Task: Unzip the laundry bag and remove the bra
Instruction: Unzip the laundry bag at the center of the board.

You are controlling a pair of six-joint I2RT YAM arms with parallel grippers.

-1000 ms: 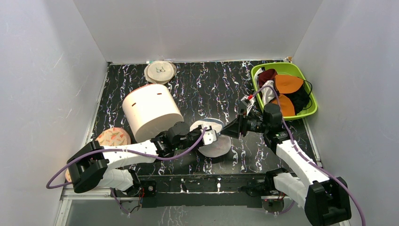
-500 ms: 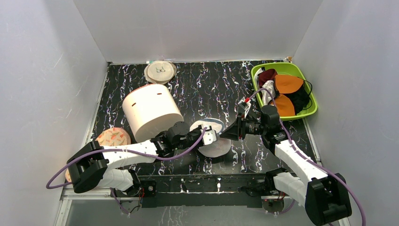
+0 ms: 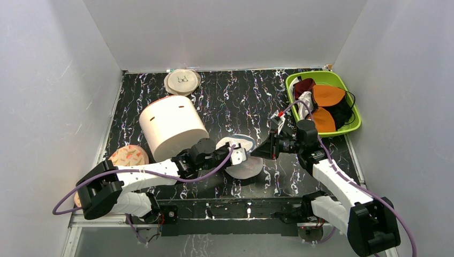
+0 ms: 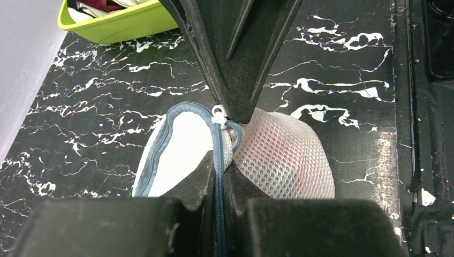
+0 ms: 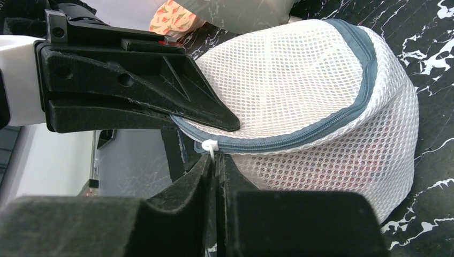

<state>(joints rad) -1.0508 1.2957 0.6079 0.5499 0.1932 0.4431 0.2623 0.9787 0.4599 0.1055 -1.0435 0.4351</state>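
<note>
The left gripper (image 4: 218, 167) clamps the zip rim (image 5: 321, 131) of the limp, light-looking laundry bag (image 4: 278, 155) while the right gripper (image 5: 216, 162) pinches its tiny white zip pull (image 5: 210, 145), seemingly the surest handhold.

Reaches in low from the left with the left arm (image 3: 144, 174), stretched out almost flat toward the middle. Pinches the left gripper (image 4: 219, 167) tight on the zip edge of the laundry bag (image 4: 284, 155). Bends the right arm (image 3: 334, 179) up at the elbow and points it to the left. Squeezes the right gripper (image 5: 216, 160) together on the small white zip pull (image 5: 210, 145). Brings both tips nose to nose, very close.
</note>
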